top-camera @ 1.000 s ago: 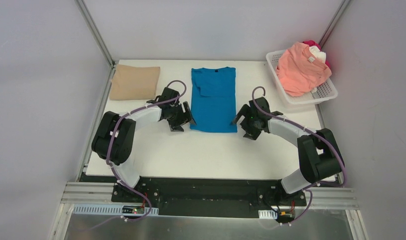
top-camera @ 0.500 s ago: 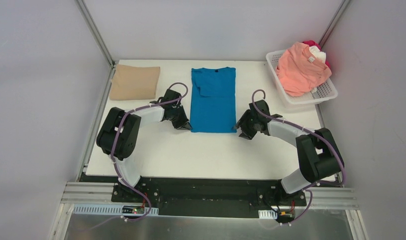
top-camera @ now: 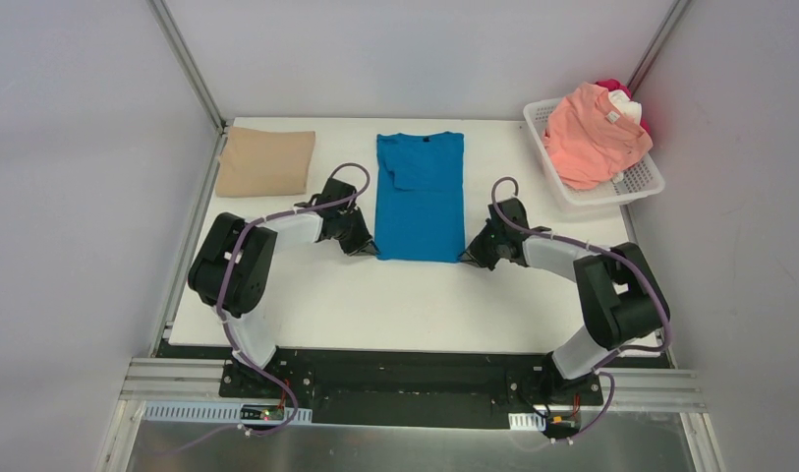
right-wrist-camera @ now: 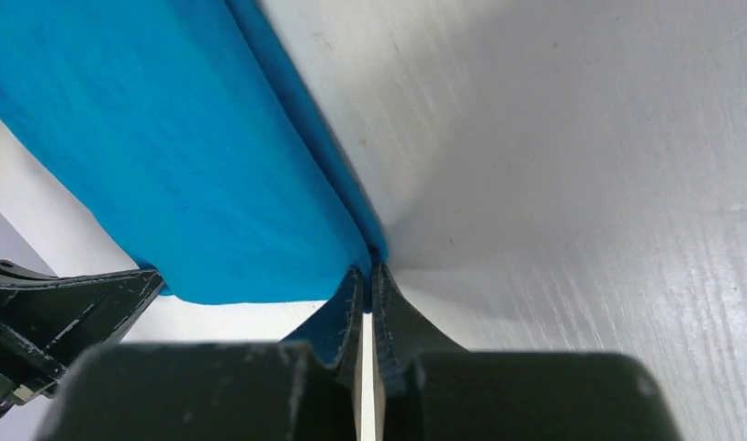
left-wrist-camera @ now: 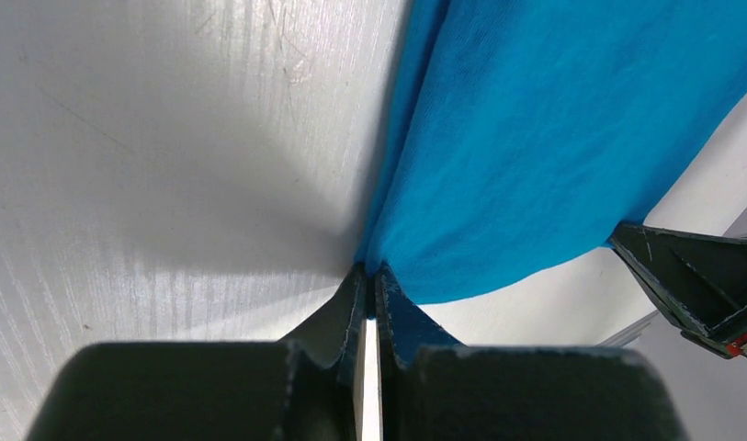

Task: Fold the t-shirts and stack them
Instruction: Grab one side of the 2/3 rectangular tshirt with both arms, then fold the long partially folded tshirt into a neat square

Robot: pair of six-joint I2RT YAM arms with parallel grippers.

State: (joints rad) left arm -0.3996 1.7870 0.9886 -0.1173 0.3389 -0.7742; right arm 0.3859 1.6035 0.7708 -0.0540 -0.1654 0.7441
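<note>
A bright blue t-shirt (top-camera: 420,197) lies in a long folded strip at the middle of the table, collar at the far end. My left gripper (top-camera: 371,250) is shut on its near left corner; in the left wrist view the tips (left-wrist-camera: 369,272) pinch the blue cloth (left-wrist-camera: 553,129). On the other side, my right gripper (top-camera: 467,255) is shut on the near right corner, the blue t-shirt (right-wrist-camera: 167,156) caught between its tips (right-wrist-camera: 369,268). A tan t-shirt (top-camera: 265,161) lies folded at the far left. A salmon-pink t-shirt (top-camera: 592,133) tops the pile in the basket.
The white lattice basket (top-camera: 635,184) stands at the far right corner, with bits of white cloth (top-camera: 626,106) and red cloth (top-camera: 611,88) showing behind the pink shirt. Grey walls close in the table (top-camera: 395,295) on three sides.
Both grippers went from open beside the blue t-shirt's near end to shut on its two near corners, moving inward and down to the table.
</note>
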